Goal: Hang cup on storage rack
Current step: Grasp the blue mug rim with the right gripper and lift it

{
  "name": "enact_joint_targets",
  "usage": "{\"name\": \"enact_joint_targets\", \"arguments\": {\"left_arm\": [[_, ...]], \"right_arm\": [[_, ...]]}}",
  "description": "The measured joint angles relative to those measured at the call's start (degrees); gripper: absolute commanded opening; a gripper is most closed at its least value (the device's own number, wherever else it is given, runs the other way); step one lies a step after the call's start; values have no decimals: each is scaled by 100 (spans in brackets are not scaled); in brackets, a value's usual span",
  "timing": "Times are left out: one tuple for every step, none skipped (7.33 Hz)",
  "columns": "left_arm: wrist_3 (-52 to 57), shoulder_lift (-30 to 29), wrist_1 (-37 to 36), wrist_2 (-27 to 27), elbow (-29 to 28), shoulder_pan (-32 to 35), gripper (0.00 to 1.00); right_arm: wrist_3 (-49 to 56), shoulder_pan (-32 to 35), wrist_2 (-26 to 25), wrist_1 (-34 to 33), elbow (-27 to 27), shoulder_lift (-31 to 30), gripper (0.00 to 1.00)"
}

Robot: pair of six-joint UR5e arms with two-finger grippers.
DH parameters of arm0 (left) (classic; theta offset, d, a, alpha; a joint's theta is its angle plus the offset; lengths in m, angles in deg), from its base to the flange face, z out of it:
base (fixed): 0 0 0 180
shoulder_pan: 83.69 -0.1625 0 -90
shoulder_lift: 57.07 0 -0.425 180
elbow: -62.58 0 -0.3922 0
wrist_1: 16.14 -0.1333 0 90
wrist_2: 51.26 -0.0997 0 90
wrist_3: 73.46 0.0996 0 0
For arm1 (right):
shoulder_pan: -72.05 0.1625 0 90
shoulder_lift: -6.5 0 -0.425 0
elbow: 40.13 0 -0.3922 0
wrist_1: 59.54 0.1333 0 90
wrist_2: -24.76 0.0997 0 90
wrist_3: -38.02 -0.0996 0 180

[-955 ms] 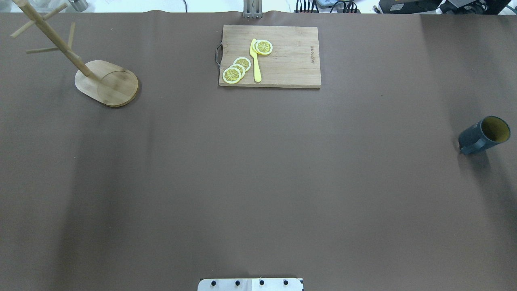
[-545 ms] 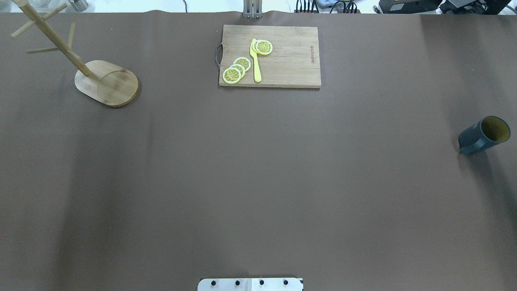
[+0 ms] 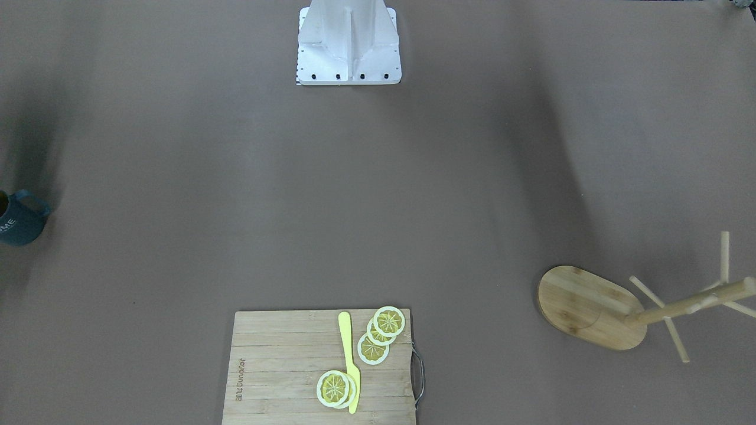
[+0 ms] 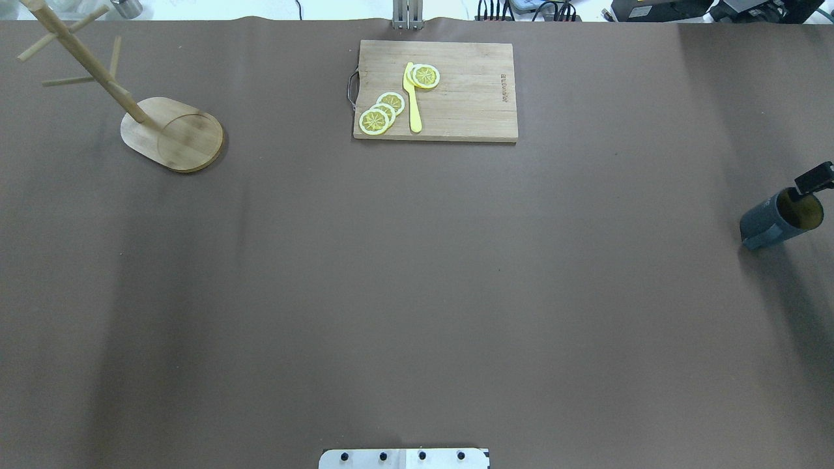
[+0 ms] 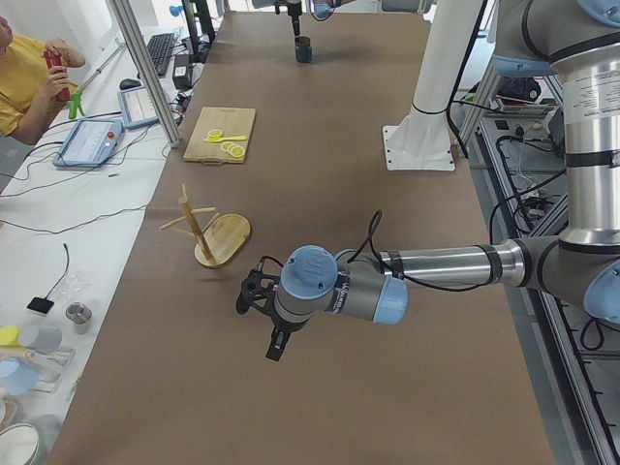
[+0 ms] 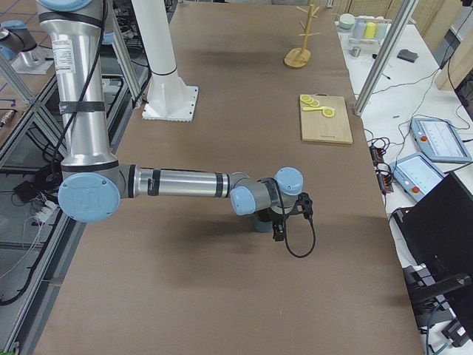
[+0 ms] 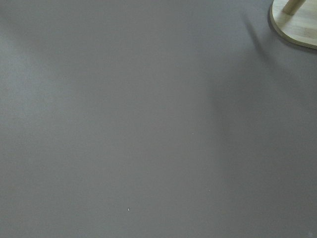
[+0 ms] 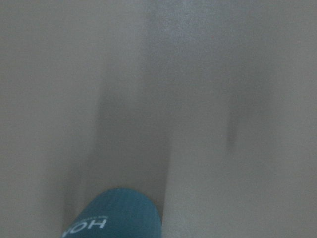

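The cutting board (image 4: 456, 98) lies on the brown surface (image 4: 417, 293) with lemon slices (image 4: 381, 112) and a yellow knife (image 4: 412, 104) on it. The cup (image 4: 769, 221) stands upright well to the board's right and nearer the robot, its handle turned toward the robot. The right gripper (image 4: 813, 178) hangs over the cup's rim; only a black tip of it shows from overhead, so I cannot tell how its jaws stand. The storage rack (image 4: 172, 133) stands well to the board's left, nothing on its pegs. The left gripper (image 5: 271, 334) hovers farther left of the board than the rack; its jaw state cannot be told
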Motion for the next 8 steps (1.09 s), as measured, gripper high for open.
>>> {"name": "enact_joint_targets", "arguments": {"left_arm": [[-2, 0, -3, 2, 4, 0, 98], [-3, 0, -5, 6, 6, 0, 98], [-4, 0, -4, 8, 5, 0, 98], [-4, 0, -1, 9, 4, 0, 98], [-6, 0, 0, 11, 3, 0, 98], [-42, -1, -1, 55, 2, -1, 98], [-124, -5, 0, 185, 2, -5, 98], [-189, -12, 4, 327, 2, -10, 98]], "right_arm": [[-19, -34, 0, 4, -53, 7, 0], [-38, -47, 14, 6, -63, 10, 0], [-53, -49, 25, 8, -42, 17, 0], [-63, -50, 40, 10, 31, 24, 0], [-69, -50, 54, 2, 178, 26, 0], [-162, -91, 67, -19, 408, 25, 0], [-600, -302, 67, -33, 707, 88, 0], [-1292, -675, 46, -36, 992, 279, 0]]}}
